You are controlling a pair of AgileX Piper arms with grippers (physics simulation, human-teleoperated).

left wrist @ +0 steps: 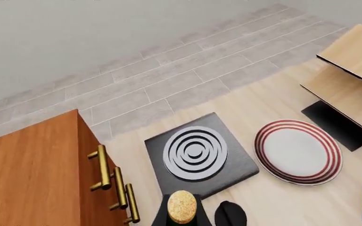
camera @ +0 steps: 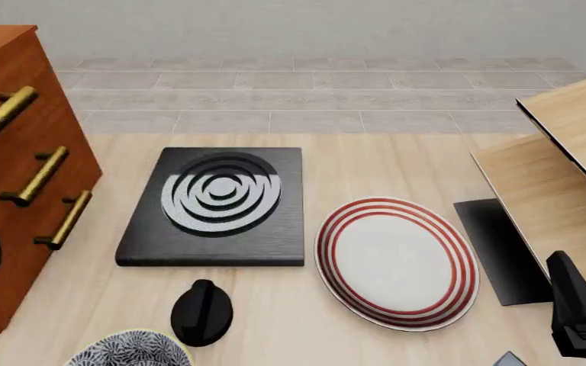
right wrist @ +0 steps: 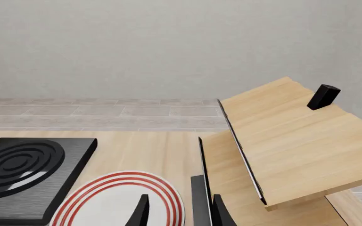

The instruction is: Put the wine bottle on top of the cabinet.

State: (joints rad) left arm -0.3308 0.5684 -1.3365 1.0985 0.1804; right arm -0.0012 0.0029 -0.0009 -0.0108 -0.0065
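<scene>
The left claw holds the wine bottle [left wrist: 182, 206] off the table beside the cabinet [left wrist: 30, 169] edge, while the right claw [right wrist: 177, 212] stands open above the plate [right wrist: 115, 200] rim.

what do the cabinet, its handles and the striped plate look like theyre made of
The cabinet looks like reddish-brown wood with a smooth satin finish: faint grain streaks run along its panels. Its handles look like brass or brass-coloured metal, since they are golden bars with bright highlights. The plate looks like glazed ceramic, white with red rings and a soft sheen, though a render leaves that open.
</scene>
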